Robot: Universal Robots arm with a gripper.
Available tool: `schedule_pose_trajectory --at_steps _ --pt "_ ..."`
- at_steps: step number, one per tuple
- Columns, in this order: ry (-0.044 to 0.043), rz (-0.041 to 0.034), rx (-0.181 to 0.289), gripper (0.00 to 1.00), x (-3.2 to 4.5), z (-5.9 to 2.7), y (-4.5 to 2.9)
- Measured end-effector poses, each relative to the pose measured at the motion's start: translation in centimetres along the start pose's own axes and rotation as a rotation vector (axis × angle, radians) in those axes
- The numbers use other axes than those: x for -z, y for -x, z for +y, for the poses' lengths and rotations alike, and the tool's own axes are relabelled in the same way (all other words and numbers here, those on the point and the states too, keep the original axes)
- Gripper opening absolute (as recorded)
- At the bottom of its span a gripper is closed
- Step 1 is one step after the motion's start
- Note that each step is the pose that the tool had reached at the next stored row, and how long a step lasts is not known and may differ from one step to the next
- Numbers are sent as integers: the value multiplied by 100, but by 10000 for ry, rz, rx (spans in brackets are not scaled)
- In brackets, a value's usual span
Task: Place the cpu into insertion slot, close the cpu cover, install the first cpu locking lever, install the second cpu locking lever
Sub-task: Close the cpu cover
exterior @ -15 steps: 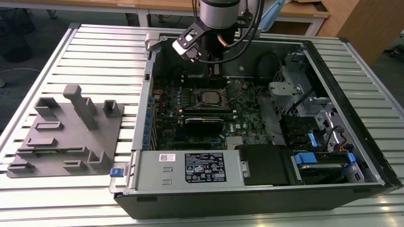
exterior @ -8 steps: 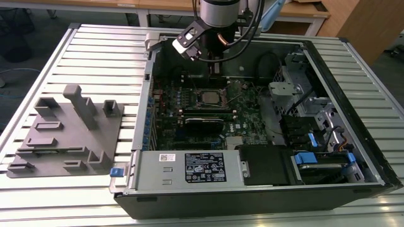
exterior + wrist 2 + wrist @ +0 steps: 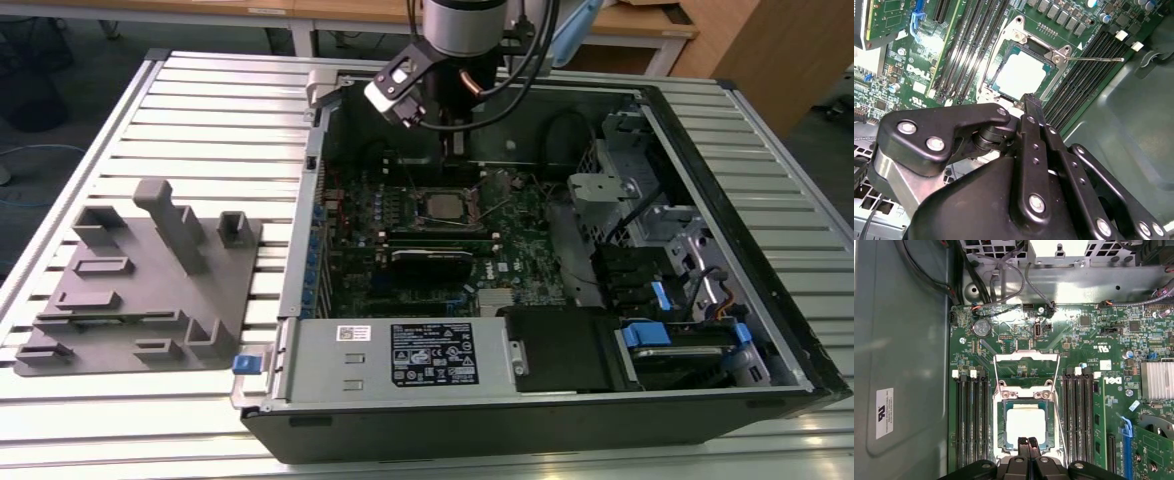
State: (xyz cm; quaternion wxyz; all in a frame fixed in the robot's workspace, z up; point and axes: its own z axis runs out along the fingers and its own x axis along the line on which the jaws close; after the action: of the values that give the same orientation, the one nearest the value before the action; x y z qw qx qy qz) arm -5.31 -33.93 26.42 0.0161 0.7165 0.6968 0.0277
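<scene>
The cpu (image 3: 1025, 426) lies flat in the insertion slot (image 3: 1002, 426), its pale metal top showing; it is also seen in the second wrist view (image 3: 1021, 75) and in the exterior view (image 3: 446, 205). The cpu cover (image 3: 1026, 357) is swung open, a silver frame tilted back off the slot with green board showing through its cut-out. A thin locking lever (image 3: 1094, 59) sticks out sideways from the slot's corner, unlatched. My gripper (image 3: 1027, 443) hovers over the slot's near edge, fingers pressed together and holding nothing. The exterior view shows my gripper (image 3: 455, 155) above the board inside the case.
Long black memory slots (image 3: 970, 420) flank the socket on both sides. Cables (image 3: 1004, 275) and a drive cage (image 3: 627, 200) crowd the case wall. The black-labelled power supply (image 3: 400, 355) fills the case's near end. A grey fixture tray (image 3: 147, 280) sits on the table at the exterior view's left.
</scene>
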Motion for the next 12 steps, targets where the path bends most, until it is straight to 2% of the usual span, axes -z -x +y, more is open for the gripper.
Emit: schedule_pose_trajectory --at_steps 6,12 --pt "3 5 0 11 39 3 -1" --pt "3 5 0 11 43 3 -1"
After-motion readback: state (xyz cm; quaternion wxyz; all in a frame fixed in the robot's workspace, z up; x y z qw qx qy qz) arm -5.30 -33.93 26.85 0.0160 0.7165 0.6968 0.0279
